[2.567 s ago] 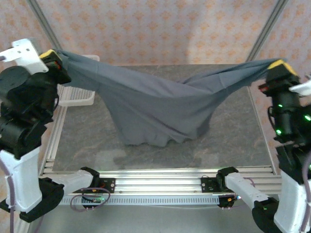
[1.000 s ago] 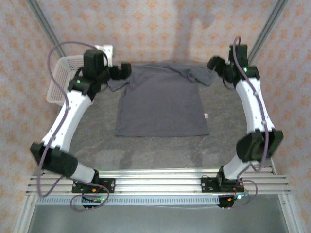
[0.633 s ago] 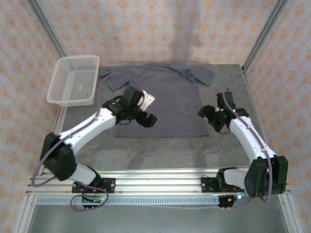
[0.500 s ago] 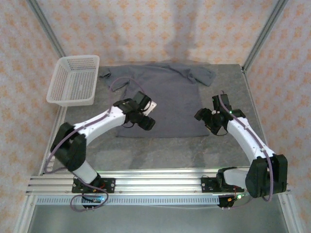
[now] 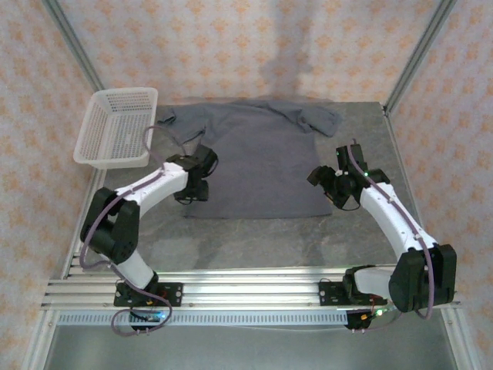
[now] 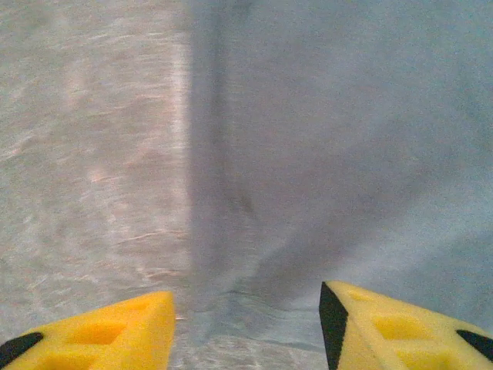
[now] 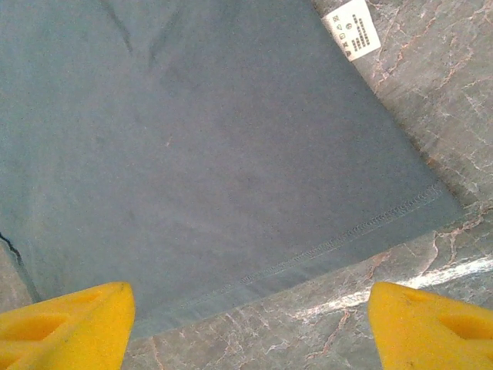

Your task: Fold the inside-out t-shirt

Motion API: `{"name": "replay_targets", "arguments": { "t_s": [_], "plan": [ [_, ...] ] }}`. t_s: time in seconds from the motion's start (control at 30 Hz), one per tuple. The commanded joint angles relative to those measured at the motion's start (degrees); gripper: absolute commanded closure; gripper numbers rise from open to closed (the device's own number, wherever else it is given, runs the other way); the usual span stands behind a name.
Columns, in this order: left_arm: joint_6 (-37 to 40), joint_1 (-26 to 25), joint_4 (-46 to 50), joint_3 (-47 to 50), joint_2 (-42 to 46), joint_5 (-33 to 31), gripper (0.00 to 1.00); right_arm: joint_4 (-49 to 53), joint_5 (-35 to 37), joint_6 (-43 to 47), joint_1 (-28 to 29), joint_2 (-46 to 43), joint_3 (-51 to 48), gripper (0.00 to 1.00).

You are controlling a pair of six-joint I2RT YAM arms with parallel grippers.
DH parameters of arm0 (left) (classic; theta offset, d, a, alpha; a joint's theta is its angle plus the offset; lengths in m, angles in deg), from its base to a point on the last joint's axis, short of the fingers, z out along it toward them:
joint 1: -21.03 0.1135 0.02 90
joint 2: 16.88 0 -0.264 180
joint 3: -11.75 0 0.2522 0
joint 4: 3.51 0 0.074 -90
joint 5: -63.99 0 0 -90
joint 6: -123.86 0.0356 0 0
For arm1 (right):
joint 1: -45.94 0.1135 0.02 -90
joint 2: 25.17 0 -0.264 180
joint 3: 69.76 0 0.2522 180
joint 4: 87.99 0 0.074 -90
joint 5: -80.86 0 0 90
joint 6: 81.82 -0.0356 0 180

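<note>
1. The inside-out t-shirt (image 5: 254, 158) lies flat in the upper middle of the top view. Its collar is toward the top edge and its hem toward the bottom. The sleeve at upper left lies flat; the sleeve at upper right is rumpled.
2. A small light tag (image 7: 352, 28) sticks out from the shirt's side edge onto the table, at the upper right of the right wrist view.
3. The left gripper (image 5: 192, 187) is at the shirt's lower-left corner. Its yellow fingers (image 6: 108, 327) stand apart, one over bare table and one over fabric, with the shirt's side edge between them. Nothing is clamped.
4. The right gripper (image 5: 336, 189) is at the lower-right corner with its jaws spread wide. The stitched hem runs across just above the fingertips.
5. The table (image 5: 254, 239) is grey and marbled.
6. A white mesh basket (image 5: 86, 145) sits at upper left, just beside the flat sleeve. I cannot tell whether they touch.
</note>
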Motion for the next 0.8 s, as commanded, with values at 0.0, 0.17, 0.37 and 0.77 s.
{"name": "replay_targets", "arguments": {
  "t_s": [0.0,0.17,0.37,0.77],
  "plan": [
    [-3.1,0.8,0.7,1.2,-1.3,-2.3,0.56,1.8,1.4,0.0,0.3,0.5,1.4,0.2],
    [-2.7,1.4,-0.3,1.3,-4.6,-1.5,0.57,1.7,1.6,-0.5,0.5,0.3,1.1,0.2],
    [-2.6,2.0,-1.3,1.2,-7.8,-5.1,0.61,2.9,2.4,-0.3,0.5,-0.8,1.4,0.2],
    [-2.8,2.3,-0.8,-0.4,-4.8,0.3,1.0,2.9,3.1,0.5,2.1,-2.6,4.0,0.2]
  ]
}}
